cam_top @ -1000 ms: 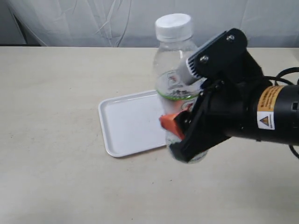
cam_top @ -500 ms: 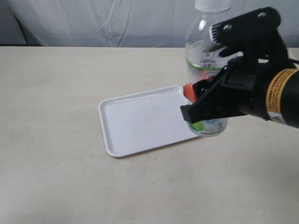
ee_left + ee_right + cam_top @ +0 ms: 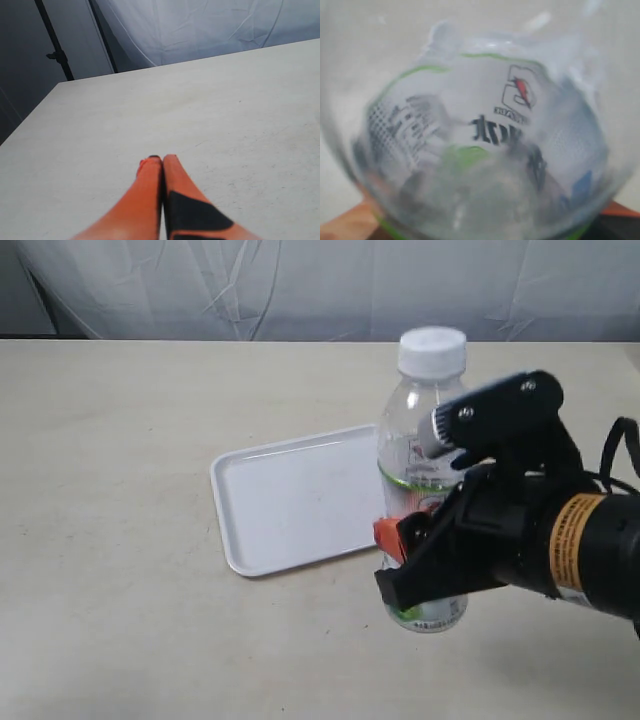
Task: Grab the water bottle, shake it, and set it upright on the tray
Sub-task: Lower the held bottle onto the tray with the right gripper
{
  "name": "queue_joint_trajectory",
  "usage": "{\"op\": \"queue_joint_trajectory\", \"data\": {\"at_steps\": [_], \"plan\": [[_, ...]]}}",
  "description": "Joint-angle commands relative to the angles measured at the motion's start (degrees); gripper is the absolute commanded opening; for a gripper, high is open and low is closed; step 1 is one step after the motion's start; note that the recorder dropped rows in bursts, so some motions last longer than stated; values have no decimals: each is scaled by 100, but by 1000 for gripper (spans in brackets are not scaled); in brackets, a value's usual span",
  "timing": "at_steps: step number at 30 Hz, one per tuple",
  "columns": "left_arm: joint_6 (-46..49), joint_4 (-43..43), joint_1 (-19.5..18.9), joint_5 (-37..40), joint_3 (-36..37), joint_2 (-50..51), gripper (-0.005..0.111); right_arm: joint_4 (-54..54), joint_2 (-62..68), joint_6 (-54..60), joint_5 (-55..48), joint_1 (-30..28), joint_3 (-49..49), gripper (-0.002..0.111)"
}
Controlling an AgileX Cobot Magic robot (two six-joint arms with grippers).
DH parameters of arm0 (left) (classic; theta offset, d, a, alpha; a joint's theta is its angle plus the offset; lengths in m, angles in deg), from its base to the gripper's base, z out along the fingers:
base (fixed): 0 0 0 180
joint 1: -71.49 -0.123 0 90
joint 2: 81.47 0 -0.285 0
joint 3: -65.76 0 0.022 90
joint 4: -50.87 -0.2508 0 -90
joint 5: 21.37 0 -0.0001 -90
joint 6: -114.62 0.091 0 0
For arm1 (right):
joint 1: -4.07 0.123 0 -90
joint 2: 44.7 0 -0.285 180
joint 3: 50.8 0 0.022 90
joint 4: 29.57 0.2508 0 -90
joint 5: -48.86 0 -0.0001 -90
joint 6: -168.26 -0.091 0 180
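The water bottle (image 3: 418, 462) is upright in the exterior view, clear with a white cap and a white-and-green label. My right gripper (image 3: 424, 552) is shut on its lower half; one orange fingertip (image 3: 389, 536) shows on the near side and the other is hidden. The bottle overlaps the right end of the white tray (image 3: 285, 502), which lies flat on the table. In the right wrist view the bottle (image 3: 485, 150) fills the picture, blurred. My left gripper (image 3: 161, 160) hangs over bare table, shut with nothing in it; the exterior view does not show it.
The beige table (image 3: 110, 440) spreads out to the left of and in front of the tray. White cloth (image 3: 300, 285) hangs along the far edge. The left wrist view shows a dark stand pole (image 3: 52, 40) past the table's edge.
The bottle and right gripper swung up and to the right, then came back down and slightly left, and now stand lower in the view. The tray has not moved.
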Motion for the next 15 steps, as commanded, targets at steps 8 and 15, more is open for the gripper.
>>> {"op": "queue_joint_trajectory", "data": {"at_steps": [8,15], "plan": [[-47,25,-5,-68,13,-24,0,-171,-875,-3,1003,457,1096,-1],[-47,25,-5,-68,13,-24,0,238,-70,-3,991,457,152,-1]]}}
